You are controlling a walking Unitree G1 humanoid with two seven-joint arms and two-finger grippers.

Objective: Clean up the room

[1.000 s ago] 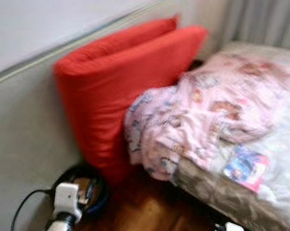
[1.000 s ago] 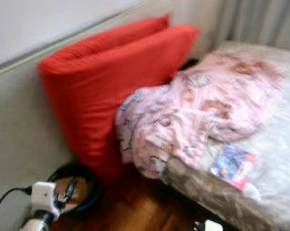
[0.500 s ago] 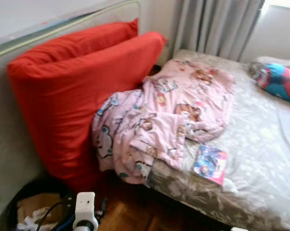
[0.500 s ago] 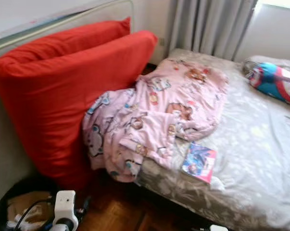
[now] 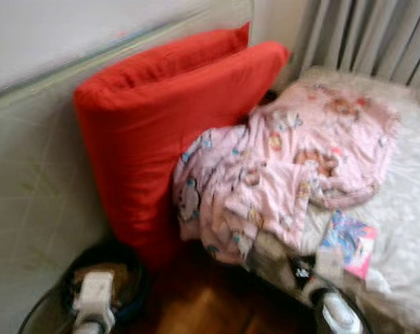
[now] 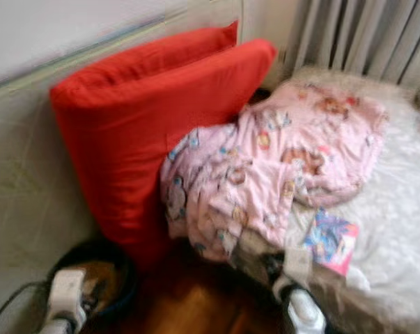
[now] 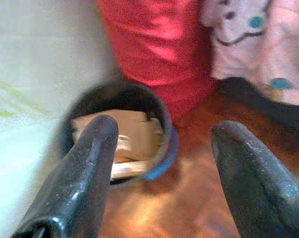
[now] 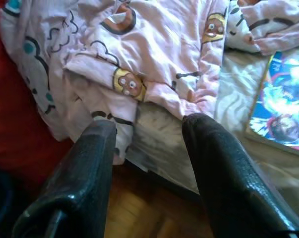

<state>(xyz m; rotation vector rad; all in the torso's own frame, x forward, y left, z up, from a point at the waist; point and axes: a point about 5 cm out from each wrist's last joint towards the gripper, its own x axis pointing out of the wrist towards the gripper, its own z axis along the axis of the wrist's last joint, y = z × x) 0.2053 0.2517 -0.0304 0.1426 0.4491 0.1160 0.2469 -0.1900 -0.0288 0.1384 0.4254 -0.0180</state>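
Pink pyjama-print bedding (image 5: 286, 174) lies crumpled across the near corner of the bed (image 5: 411, 229), one fold spilling over the edge toward the wooden floor (image 5: 203, 306) and pressing against a folded red cushion (image 5: 161, 132) that leans on the pale wall. A colourful booklet (image 5: 347, 242) rests on the bed just beside that heap. Compared with half a second ago the head camera has swung back toward the wall: the blue-and-red item farther along the bed and the window side have slid out of frame, and the cushion now sits near the middle. That is a shift of view, not of the things, which appear to lie as they did. What has truly changed is that the right gripper (image 8: 149, 148) has come up into the head view by the bed's corner, where before only a sliver of it showed at the bottom edge; its jaws are parted and empty, hovering just short of the drooping bedding. The left gripper (image 7: 161, 163) hangs low, jaws wide apart with nothing between them, above a dark round bin (image 7: 161, 144) holding cardboard scraps beside the cushion. My reading is that tidying is barely begun, and the right arm is lining up on the bedding or the booklet.
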